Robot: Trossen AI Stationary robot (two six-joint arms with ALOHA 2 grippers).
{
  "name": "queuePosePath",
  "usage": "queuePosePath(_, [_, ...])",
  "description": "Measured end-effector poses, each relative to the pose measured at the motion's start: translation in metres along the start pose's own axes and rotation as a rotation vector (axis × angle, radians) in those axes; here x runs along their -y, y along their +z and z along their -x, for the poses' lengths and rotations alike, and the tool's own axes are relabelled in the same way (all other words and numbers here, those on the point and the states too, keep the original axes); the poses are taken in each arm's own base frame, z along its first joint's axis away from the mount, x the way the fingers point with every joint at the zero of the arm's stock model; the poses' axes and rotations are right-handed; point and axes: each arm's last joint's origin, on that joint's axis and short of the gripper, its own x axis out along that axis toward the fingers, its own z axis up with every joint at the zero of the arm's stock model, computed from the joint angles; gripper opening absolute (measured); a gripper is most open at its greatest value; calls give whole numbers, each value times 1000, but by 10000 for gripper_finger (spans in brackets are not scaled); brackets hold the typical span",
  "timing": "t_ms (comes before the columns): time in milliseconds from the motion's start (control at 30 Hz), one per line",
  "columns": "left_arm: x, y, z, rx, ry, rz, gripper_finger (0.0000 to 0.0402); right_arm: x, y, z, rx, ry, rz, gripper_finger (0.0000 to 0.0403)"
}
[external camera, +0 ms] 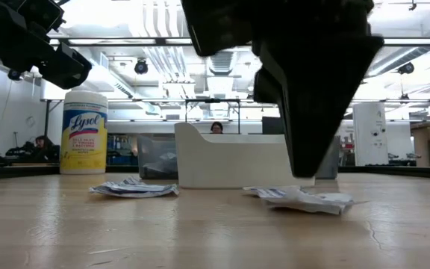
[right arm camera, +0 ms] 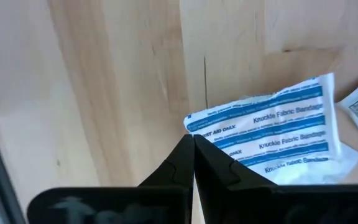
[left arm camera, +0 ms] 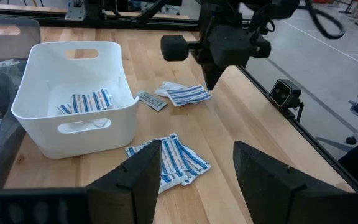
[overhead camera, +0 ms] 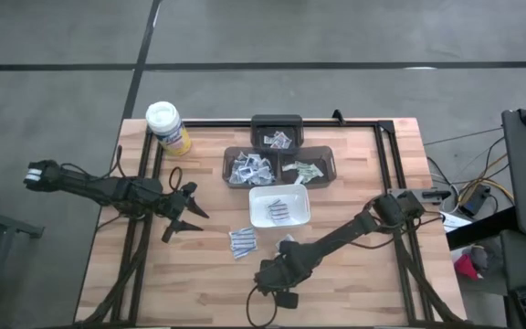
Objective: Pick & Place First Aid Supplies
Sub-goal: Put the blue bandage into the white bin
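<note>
Packet [right arm camera: 278,134] lies just beyond right gripper [right arm camera: 193,144]; its fingers are closed, holding nothing.

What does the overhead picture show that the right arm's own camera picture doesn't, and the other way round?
Only the overhead view shows the yellow canister, the white tray, the dark bins, the left tool open over the table, and a second heap of packets.

Only the wrist view shows the print "Knuckle Fabric Bandage".

Both show the right tool shut by the striped packet.

The right pincer [right arm camera: 193,144] points down with fingers pressed together, while the left pincer [left arm camera: 194,171] hovers spread.
</note>
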Motion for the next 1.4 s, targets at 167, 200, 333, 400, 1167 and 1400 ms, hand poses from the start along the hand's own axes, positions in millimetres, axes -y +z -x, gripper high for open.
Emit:
queuePosePath(167, [0, 0, 0, 0, 0, 0, 197, -1, 1, 5, 4, -2, 40, 8])
queuePosePath(200, [0, 0, 0, 0, 0, 1, 197, 0, 0, 4, 0, -4, 44, 8])
queuePosePath(333, [0, 0, 0, 0, 0, 8, 197, 2, -3, -1, -24, -7, 48, 8])
queuePosePath(400, [0, 0, 0, 0, 0, 9, 197, 1, -3, -1, -29, 7, 49, 8])
queuePosePath(1167, [0, 0, 0, 1, 0, 13, 197, -3, -1, 1, -32, 74, 44, 115])
queuePosePath(1400, [0, 0, 0, 1, 0, 14, 197, 1, -2, -6, -2, -6, 46, 101])
